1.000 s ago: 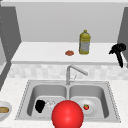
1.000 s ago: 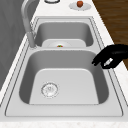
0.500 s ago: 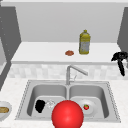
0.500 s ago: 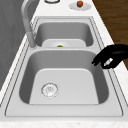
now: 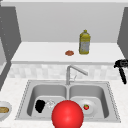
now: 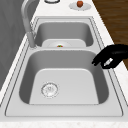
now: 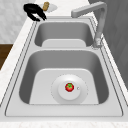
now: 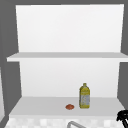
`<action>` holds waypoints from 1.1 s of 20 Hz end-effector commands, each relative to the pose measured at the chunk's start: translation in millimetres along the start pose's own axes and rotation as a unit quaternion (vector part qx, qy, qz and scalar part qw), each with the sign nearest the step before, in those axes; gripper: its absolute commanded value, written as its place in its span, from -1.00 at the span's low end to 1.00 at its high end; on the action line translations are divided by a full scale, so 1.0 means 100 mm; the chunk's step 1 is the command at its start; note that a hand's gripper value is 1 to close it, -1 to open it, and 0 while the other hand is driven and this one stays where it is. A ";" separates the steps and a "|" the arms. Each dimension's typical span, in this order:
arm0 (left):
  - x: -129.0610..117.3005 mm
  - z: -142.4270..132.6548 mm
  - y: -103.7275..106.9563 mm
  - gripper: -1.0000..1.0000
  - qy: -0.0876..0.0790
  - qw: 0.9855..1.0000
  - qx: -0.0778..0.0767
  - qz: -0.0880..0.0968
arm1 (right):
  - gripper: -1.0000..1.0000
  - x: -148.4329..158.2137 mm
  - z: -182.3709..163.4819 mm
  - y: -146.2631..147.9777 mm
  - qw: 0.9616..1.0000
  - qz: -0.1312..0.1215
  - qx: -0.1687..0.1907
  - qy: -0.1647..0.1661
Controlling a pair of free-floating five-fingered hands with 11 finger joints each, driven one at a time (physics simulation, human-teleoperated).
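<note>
the right hand (image 5: 121, 65) has drifted slightly right, fingers curled, holding nothing, the yellow bottle (image 5: 84, 42) off to its left; keep its approach slow and level.

the left hand (image 5: 40, 105) hangs over the left basin (image 5: 33, 96), fingers curled, holding nothing.

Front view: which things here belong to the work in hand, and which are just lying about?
In hand: left hand, curled over the left basin, beside its drain; right hand hangs at the right.
Lying about: red ball, plate with tomato, yellow bottle, bowl.
</note>
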 end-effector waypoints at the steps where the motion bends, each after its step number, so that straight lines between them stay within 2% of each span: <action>1: 0.00 0.00 0.00 0.00 0.000 1.000 0.000 0.000 | -1.00 0.02 0.08 0.19 0.999 -0.022 -0.005 0.026; 12: 0.00 0.00 0.00 0.00 0.000 1.000 0.000 0.000 | -1.00 0.07 0.30 0.77 0.997 -0.025 -0.002 0.068; 22: 0.00 0.00 0.00 0.00 0.000 1.000 0.000 0.000 | -1.00 0.03 0.40 1.13 0.998 -0.006 0.017 0.068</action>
